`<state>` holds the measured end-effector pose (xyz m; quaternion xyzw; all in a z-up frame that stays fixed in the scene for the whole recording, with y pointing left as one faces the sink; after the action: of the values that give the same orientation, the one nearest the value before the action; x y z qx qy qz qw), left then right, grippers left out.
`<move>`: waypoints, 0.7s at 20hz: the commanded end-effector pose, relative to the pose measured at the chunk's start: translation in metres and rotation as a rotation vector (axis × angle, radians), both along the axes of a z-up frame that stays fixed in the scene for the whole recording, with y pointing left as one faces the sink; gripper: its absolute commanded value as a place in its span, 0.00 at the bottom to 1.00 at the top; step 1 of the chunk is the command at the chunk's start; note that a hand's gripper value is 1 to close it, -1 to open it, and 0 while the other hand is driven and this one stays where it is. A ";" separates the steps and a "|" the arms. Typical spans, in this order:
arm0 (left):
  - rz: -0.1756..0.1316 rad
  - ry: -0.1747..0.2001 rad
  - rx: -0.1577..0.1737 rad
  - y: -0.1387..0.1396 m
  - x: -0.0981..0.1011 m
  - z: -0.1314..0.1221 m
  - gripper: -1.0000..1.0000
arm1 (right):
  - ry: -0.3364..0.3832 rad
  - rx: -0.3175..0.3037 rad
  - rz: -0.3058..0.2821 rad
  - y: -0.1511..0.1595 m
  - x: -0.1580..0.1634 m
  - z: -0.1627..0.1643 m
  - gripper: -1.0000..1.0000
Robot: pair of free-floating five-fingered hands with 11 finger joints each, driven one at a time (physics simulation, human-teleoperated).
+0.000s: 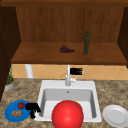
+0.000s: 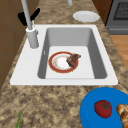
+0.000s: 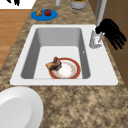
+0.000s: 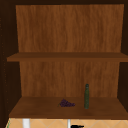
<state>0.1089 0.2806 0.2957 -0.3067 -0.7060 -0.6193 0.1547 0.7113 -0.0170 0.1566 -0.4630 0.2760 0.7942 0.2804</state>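
Right hand at the tall grey faucet, frame centre, fingers straight, holding nothing.
Likely next: curl onto the faucet handle. Left hand lower left, fingers curled, by round blue plate.

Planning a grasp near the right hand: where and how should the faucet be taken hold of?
Probably the faucet's short side lever at its base, not the tall thin spout. The right hand hovers just behind it, on the wall side, fingers straight, so coming from the back over the base looks shortest. The sink rim around it is bare.
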 end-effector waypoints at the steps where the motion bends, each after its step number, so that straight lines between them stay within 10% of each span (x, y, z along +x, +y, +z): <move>1: 0.000 0.000 0.000 0.000 0.000 0.000 0.50 | 0.000 0.125 0.038 -0.005 -0.009 -0.009 0.00; 7: 0.000 0.000 0.000 0.000 0.000 0.000 0.50 | 0.013 0.044 0.019 -0.005 -0.009 -0.012 0.00; 14: 0.000 0.000 0.000 0.000 0.000 0.000 0.50 | 0.068 0.256 0.000 -0.016 -0.005 -0.011 0.00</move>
<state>0.1089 0.2806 0.2957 -0.3067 -0.7060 -0.6193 0.1547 0.7067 -0.0301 0.1454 -0.4228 0.2208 0.8227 0.3094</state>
